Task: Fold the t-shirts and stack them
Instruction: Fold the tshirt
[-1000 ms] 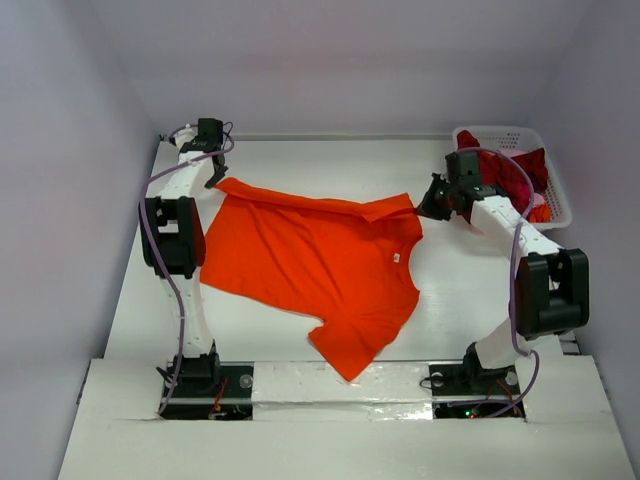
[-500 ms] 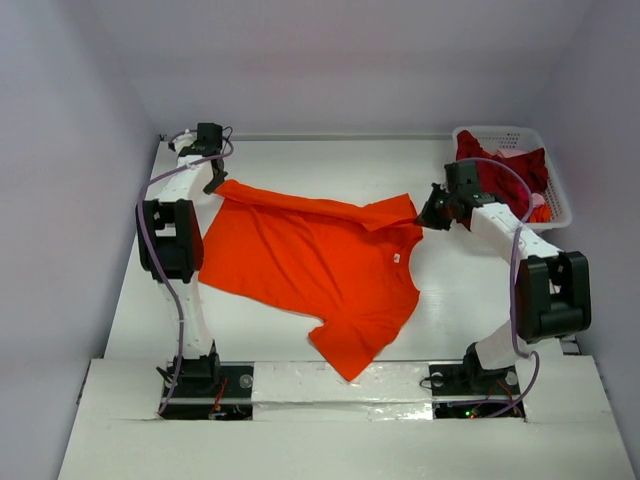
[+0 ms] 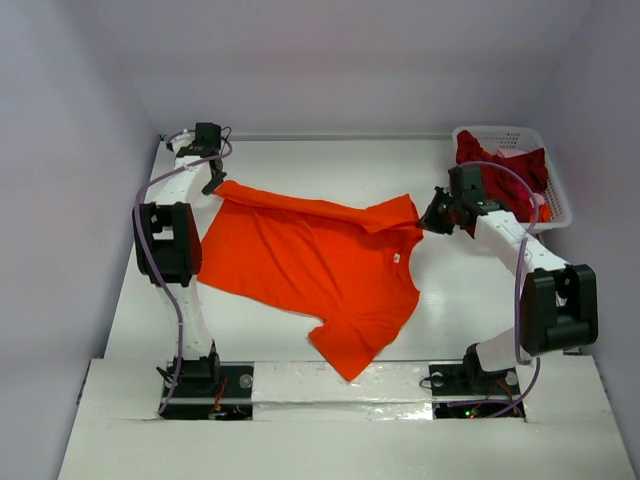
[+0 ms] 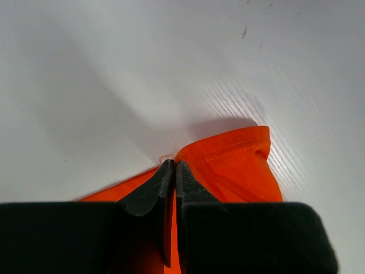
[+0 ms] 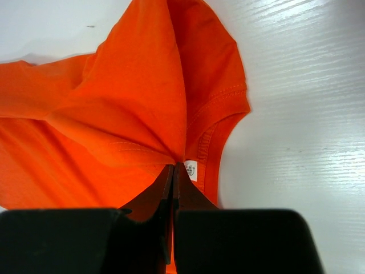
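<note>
The orange t-shirt (image 3: 310, 265) lies spread over the middle of the white tabletop (image 3: 460, 290), its far edge drawn between the two arms. The left hand (image 3: 213, 185), upper left, is pinched tight on one corner, and the right hand (image 3: 432, 218), right of centre, is clamped on cloth beside the collar. Dark red t-shirts (image 3: 500, 172) sit heaped in the white basket (image 3: 500, 130), upper right.

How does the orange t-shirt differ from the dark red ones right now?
The orange t-shirt lies spread on the table; the dark red t-shirts sit bunched in the basket. Left hand and right hand each pinch the orange one's edge; nothing grips the red ones. None is folded yet.
</note>
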`<action>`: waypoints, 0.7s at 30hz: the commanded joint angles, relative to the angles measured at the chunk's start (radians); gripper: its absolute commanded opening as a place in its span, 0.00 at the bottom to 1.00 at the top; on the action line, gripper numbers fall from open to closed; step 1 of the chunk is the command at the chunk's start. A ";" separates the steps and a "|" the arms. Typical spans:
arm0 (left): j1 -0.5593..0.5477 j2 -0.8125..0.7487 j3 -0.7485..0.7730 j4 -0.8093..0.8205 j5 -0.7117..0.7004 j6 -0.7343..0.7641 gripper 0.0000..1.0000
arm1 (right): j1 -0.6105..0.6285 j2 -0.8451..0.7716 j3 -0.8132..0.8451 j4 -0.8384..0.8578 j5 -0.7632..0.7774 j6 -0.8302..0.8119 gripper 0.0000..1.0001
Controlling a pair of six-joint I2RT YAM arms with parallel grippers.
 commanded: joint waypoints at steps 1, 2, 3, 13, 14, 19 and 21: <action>0.008 -0.094 0.031 -0.026 -0.022 0.008 0.00 | -0.006 -0.048 0.003 0.025 0.004 0.007 0.00; 0.008 -0.097 0.034 -0.032 -0.023 0.007 0.00 | -0.006 -0.051 0.005 0.022 0.004 0.007 0.00; 0.008 -0.104 0.034 -0.033 -0.022 0.007 0.00 | -0.006 -0.057 0.003 0.022 -0.004 0.009 0.00; 0.008 -0.135 0.014 -0.050 -0.014 0.007 0.00 | -0.006 -0.084 -0.033 0.011 -0.016 -0.011 0.00; 0.008 -0.135 0.008 -0.047 -0.013 0.007 0.00 | -0.006 -0.090 -0.038 0.011 -0.014 -0.011 0.00; 0.008 -0.150 -0.029 -0.039 -0.016 0.004 0.00 | -0.006 -0.102 -0.056 0.008 -0.021 -0.011 0.00; 0.008 -0.157 -0.038 -0.038 -0.020 0.001 0.00 | -0.006 -0.111 -0.059 0.006 -0.017 -0.011 0.00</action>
